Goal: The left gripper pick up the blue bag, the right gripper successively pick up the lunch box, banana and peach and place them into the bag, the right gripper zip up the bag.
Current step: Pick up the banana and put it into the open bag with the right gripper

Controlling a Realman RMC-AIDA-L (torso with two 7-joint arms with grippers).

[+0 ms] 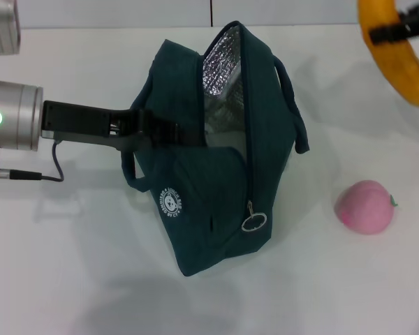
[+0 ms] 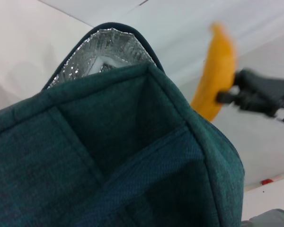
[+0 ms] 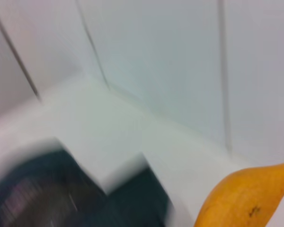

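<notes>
Bag [image 1: 216, 174] mid-bench, left gripper [image 1: 164, 132] clamped on its rim, holding foil-lined mouth agape for loading. Right gripper [image 1: 405, 29] pinches banana [image 1: 398, 59] aloft near far right corner. Peach [image 1: 365, 206] waits by right edge.

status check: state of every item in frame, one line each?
blue bag: unzipped, mouth open, foil lining showing, gripped at its side.
zipper pull: near the bag's lower end, zip not closed.
banana: lifted off the table, held.
peach: on the table beside the bag, untouched.
left gripper: jaws shut on the bag's edge.
right gripper: jaws shut on the banana, above and right of the bag.
</notes>
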